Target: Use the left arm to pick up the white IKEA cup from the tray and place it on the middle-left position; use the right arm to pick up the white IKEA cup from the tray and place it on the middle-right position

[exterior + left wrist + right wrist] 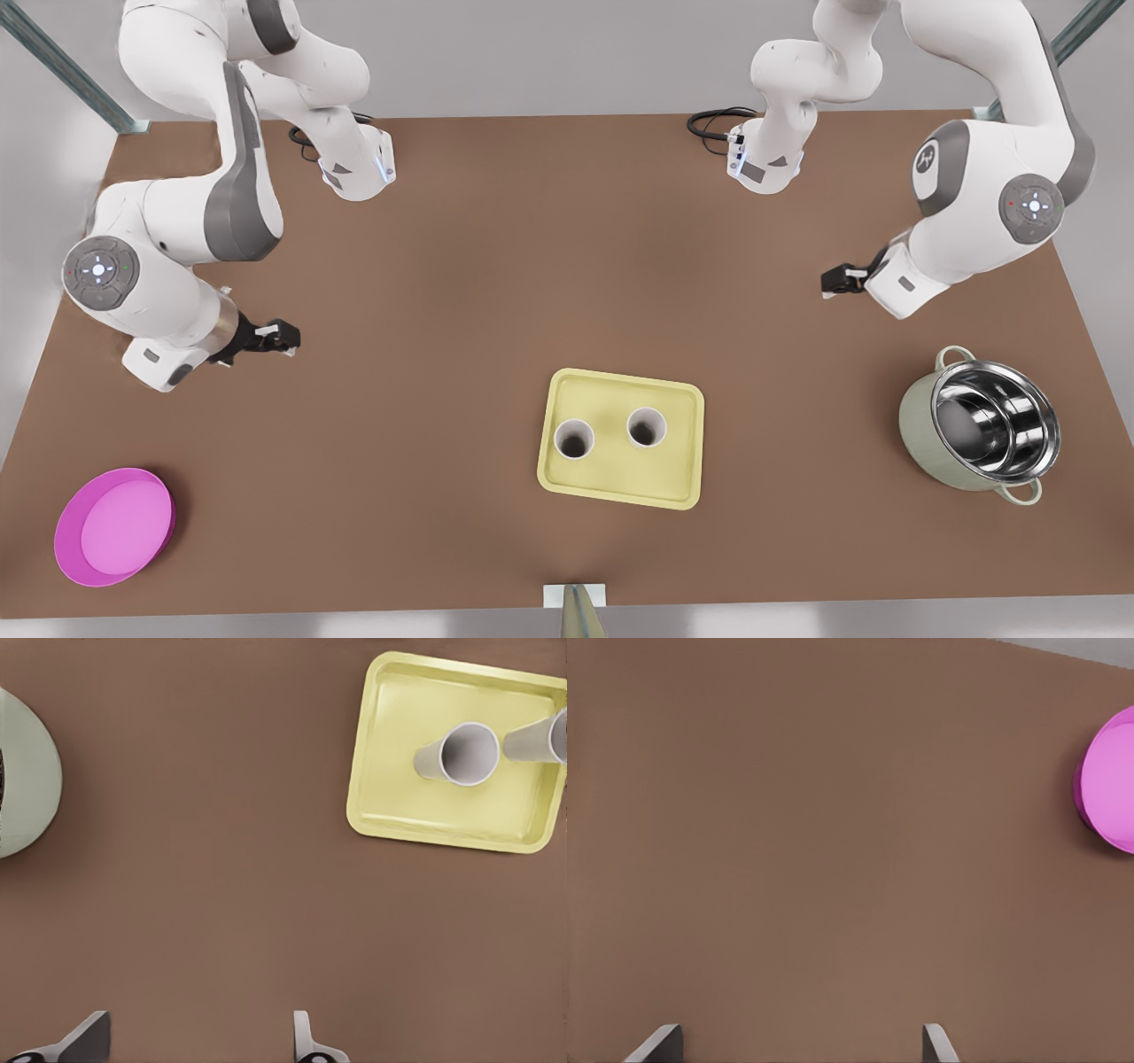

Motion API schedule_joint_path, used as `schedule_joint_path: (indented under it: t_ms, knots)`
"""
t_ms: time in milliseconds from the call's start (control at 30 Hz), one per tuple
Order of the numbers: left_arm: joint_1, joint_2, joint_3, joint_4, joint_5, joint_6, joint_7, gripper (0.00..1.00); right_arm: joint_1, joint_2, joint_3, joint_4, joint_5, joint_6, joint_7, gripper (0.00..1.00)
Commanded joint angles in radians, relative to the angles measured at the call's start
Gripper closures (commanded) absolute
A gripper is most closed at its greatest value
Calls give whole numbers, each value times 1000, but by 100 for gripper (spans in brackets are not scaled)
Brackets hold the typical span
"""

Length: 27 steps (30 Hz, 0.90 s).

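Note:
Two white cups [574, 439] [647, 427] stand upright side by side on the pale yellow tray [620, 492], near the front middle of the brown table. In the left wrist view the tray [399, 771] holds one cup [468, 754] and the other cup [540, 740] at the picture's edge. My left gripper [834, 282] [197, 1036] hangs open at the front view's right, well away from the tray. My right gripper [276, 337] [799, 1041] hangs open at the front view's left over bare table. Neither holds anything.
A pale green pot [921, 425] [22, 784] with a steel bowl inside stands at the front view's right. A round magenta dish [115, 527] [1112, 784] lies at the front left corner. Bare tabletop stretches between the two grippers and behind the tray.

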Motion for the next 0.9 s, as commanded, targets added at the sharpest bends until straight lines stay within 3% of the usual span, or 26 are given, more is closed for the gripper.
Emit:
schedule_joint_path:
  t_ms: [0,67,133,300,400,867]
  knots:
    - [63,-1,1,1,-4,64,-13,0,75,64,1,46,4,72,109,0]
    - [54,2,-4,9,-4,64,-21,0,103,86,-37,77,-2,72,173,0]
    - [55,2,-4,9,-3,64,-21,0,56,75,0,83,4,74,81,0]
    - [63,9,-1,5,-3,61,-19,0,324,291,3,83,4,420,628,0]
    - [69,35,4,-14,4,67,-21,0,338,402,4,83,4,693,768,0]
    - [71,66,6,-35,10,115,-21,0,439,592,-16,143,-4,1157,818,0]
